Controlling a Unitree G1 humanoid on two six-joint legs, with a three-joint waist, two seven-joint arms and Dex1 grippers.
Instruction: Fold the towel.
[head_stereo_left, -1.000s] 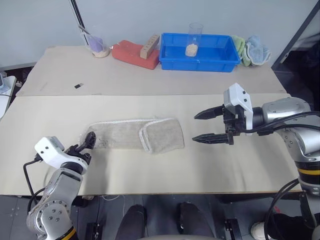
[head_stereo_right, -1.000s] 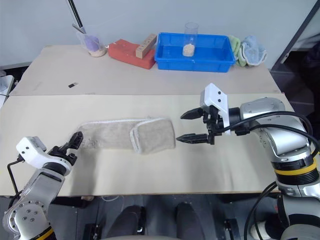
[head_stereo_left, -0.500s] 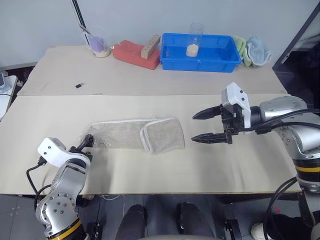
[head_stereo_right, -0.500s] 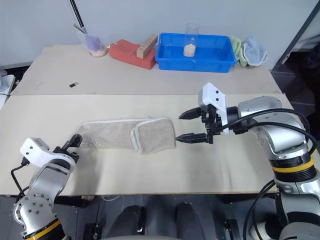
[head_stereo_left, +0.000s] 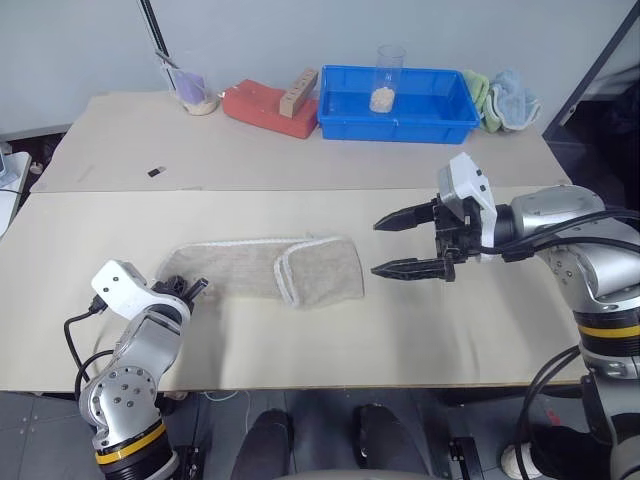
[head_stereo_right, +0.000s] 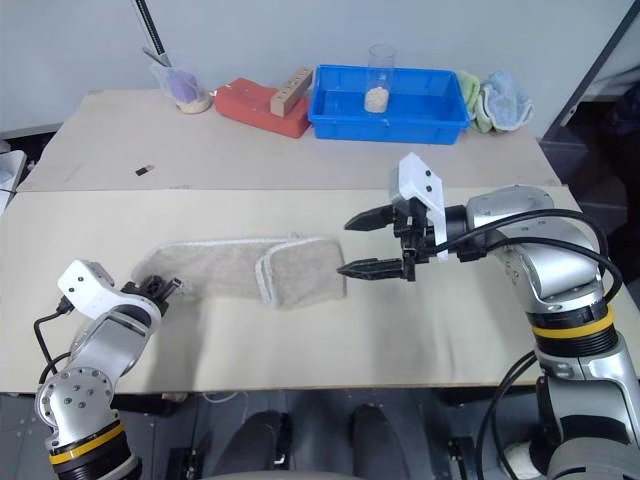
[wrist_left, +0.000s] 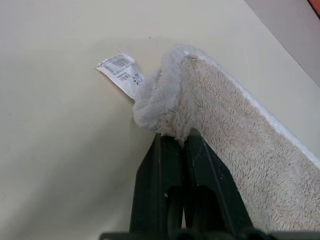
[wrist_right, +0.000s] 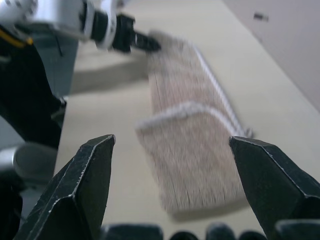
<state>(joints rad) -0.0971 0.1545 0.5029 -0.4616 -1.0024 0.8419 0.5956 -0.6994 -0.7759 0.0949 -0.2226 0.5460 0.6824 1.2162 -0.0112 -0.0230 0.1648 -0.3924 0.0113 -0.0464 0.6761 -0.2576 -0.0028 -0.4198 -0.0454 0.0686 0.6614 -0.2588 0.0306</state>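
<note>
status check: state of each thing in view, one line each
towel: flat on the table, right end folded over, left corner bunched up
left gripper: shut on the towel's left corner
right gripper: open, holding nothing, just right of the towel
blue bin: upright, a clear cup inside
clear cup: upright, pale stuff at its bottom

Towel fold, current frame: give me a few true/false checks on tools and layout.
1. The left tool is shut on the towel corner. True.
2. The right tool grips the towel. False: it is open, beside the towel's folded end.
3. The towel's right end is folded over. True.
4. The towel lies in the blue bin. False: it lies on the table.
</note>
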